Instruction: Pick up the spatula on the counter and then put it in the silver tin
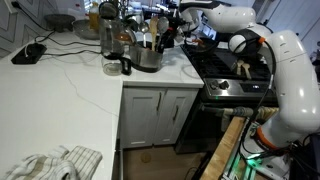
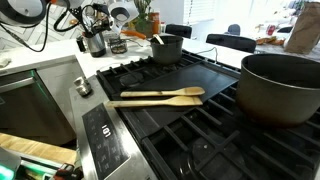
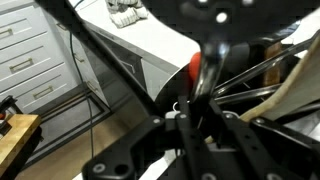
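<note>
My tool [image 1: 167,37] hangs at the back corner of the white worktop [image 1: 60,90], over the stove-side rim of the silver tin [image 1: 148,58]. Several utensils crowd the tin. A taller glass jar [image 1: 113,42] stands on the side away from the stove, and a small dark cup [image 1: 126,67] sits just in front of that jar.

In the wrist view a shiny metal utensil handle shows between the gripper fingers, with a pale wooden utensil beside them. The tool is narrow, but I cannot tell whether it is holding anything, and I cannot make out the spatula at the tool or in the tin.

The only slim pale wooden things I can see on the stove are two utensils [image 2: 155,97]. They lie flat, side by side and nearly parallel, on the black griddle [image 2: 215,75] of the stove. Their long axes run across the stove, and the upper one's broad end points toward a big dark pot [image 2: 280,90]. Whether either is the spatula I cannot say.

A smaller pot [image 2: 167,48] sits at the back of the stove. White cabinets [image 1: 160,115] stand under the worktop, and a crumpled towel [image 1: 50,162] lies at its near end.
</note>
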